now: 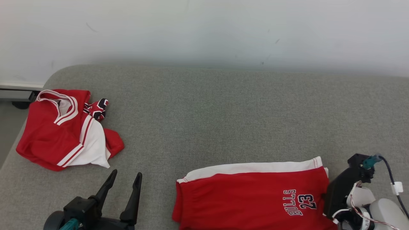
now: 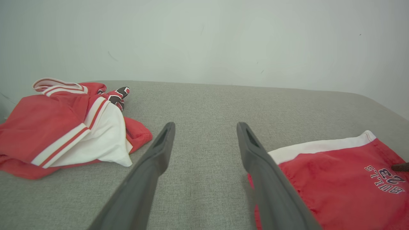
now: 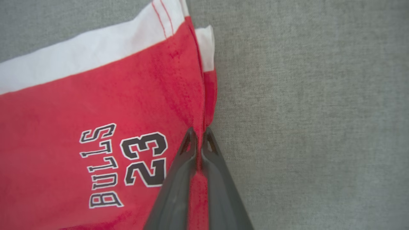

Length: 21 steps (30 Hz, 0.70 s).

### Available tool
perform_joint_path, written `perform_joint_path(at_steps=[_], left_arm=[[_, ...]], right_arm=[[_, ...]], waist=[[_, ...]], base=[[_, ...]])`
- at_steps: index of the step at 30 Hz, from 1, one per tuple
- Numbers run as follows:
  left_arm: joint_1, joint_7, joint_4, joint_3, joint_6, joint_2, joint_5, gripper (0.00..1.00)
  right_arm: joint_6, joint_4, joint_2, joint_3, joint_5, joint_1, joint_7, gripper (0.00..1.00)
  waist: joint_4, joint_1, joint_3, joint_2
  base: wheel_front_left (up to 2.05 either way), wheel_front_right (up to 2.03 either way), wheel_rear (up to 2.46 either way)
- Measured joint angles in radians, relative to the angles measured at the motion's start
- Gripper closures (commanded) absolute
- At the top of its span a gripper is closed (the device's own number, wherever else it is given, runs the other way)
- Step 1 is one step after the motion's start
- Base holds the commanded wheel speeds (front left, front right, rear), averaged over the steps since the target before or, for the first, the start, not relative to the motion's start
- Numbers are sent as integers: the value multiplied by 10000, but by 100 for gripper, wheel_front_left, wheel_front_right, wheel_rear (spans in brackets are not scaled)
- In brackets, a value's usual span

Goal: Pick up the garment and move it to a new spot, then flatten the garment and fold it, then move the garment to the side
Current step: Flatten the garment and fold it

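The garment (image 1: 249, 198) is a pair of red shorts with a white band and a "BULLS 23" print, lying flat at the near right of the grey padded surface (image 1: 223, 121). My right gripper (image 3: 199, 135) is shut on the right edge of the garment (image 3: 96, 105), with a red fold pinched between its fingers. Its dark wrist housing (image 1: 342, 190) stands just right of the cloth. My left gripper (image 1: 126, 175) rests open at the near left, a little left of the shorts, holding nothing. The left wrist view shows the left gripper (image 2: 206, 127) wide apart, with the garment (image 2: 335, 179) to its right.
A crumpled red and white jersey (image 1: 54, 134) lies at the far left of the surface, also in the left wrist view (image 2: 48, 124). A pale wall (image 1: 204, 32) rises behind. The surface's rounded left corner drops off near a baseboard (image 1: 19, 91).
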Motion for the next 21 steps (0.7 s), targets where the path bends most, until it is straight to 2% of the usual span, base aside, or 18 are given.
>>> perform_joint_path(at_steps=[4, 9, 15, 18, 21], left_arm=[[0, -12, 21, -4, -2, -4, -8, 0], [0, -15, 23, -13, -4, -19, -10, 0], [0, -58, 50, -29, -4, -35, -35, 0], [1, -59, 86, -36, -4, -69, -35, 0], [1, -69, 157, -63, -4, -92, -35, 0]], right_arm=[[-81, 19, -272, -510, 2, -81, -140, 100], [-165, -10, -1097, -1467, -52, -96, -445, 100], [-174, -428, -1772, -2063, -742, 119, -786, 100], [-176, -828, -1710, -1860, -897, 216, -800, 100], [-159, -1404, -1154, -1312, -874, 433, -798, 100]], waist=[[-38, 0, 19, 0], [-95, 0, 40, 0], [-134, 0, 31, 0], [-150, 0, 3, 0], [-178, 1, -77, 0]], base=[[0, 0, 0], [0, 0, 0], [0, 0, 0], [0, 0, 0], [0, 0, 0]])
